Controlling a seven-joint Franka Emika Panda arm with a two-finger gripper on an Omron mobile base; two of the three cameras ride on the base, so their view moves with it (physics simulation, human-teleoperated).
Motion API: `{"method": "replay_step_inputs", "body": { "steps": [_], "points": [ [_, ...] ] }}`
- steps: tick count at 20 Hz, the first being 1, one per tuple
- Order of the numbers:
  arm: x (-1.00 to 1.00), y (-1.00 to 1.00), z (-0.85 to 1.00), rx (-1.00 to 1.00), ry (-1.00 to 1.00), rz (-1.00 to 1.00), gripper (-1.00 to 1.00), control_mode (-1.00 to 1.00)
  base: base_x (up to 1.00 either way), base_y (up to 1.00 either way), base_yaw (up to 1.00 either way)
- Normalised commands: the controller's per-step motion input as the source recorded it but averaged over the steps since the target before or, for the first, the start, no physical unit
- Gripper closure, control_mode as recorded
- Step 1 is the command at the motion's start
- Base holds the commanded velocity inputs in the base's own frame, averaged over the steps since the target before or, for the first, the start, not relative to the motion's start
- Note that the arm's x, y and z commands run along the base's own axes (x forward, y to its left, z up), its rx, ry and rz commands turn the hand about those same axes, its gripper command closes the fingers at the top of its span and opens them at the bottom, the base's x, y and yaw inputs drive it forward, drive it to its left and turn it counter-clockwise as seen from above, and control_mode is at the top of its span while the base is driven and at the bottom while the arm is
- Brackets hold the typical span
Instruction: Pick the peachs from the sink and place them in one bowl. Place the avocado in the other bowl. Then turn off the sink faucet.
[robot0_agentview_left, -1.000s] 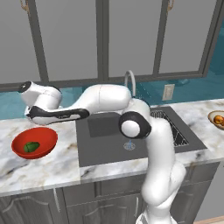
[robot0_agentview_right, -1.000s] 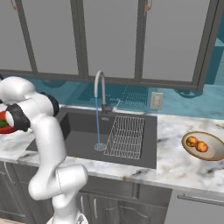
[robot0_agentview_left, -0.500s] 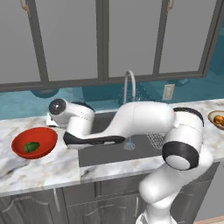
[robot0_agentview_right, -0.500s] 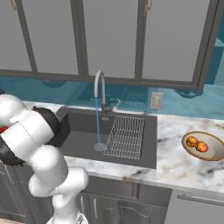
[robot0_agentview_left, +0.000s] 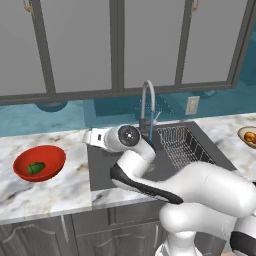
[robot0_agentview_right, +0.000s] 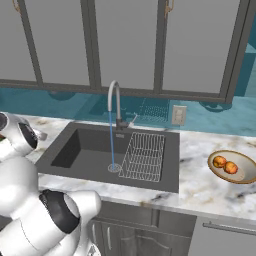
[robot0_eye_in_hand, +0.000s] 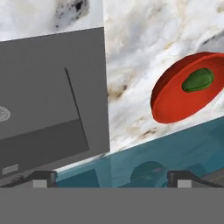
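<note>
The wide red bowl (robot0_agentview_left: 39, 162) sits on the marble counter left of the sink (robot0_agentview_left: 167, 152), with the green avocado (robot0_agentview_left: 36, 168) lying in it. At the right, both peachs (robot0_agentview_right: 219, 161) rest in the tan bowl (robot0_agentview_right: 235, 168). The silver faucet (robot0_agentview_right: 115, 100) arches over the dark basin, and a thin blue stream (robot0_agentview_right: 112, 142) runs from it to the drain. My gripper (robot0_eye_in_hand: 113, 178) is open with nothing between its fingertips (robot0_eye_in_hand: 43, 177). It hovers near the sink's left rim, to the right of the red bowl (robot0_eye_in_hand: 183, 94) and avocado (robot0_eye_in_hand: 198, 80).
A wire rack (robot0_agentview_right: 145, 157) fills the right half of the basin. My arm's thick white links (robot0_agentview_left: 200, 190) fold across the front of the sink. Teal backsplash with an outlet (robot0_agentview_right: 178, 115) and grey wall cabinets stand behind.
My hand has pulled away from above the red bowl and swung right toward the sink's left rim as the arm folded. The avocado stays in the red bowl and the water keeps running.
</note>
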Motion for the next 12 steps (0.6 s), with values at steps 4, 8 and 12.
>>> {"method": "replay_step_inputs", "body": {
  "steps": [4,8,12],
  "points": [
    [-0.22,-0.40,0.56,0.15,-0.01,0.03,-1.00,-1.00,0.00,0.00,0.00],
    [-0.08,-0.27,0.47,0.08,0.00,0.01,-1.00,-1.00,0.00,0.00,0.00],
    [-0.09,-0.23,0.27,0.00,0.00,0.07,-1.00,-1.00,0.00,0.00,0.00]
  ]
}}
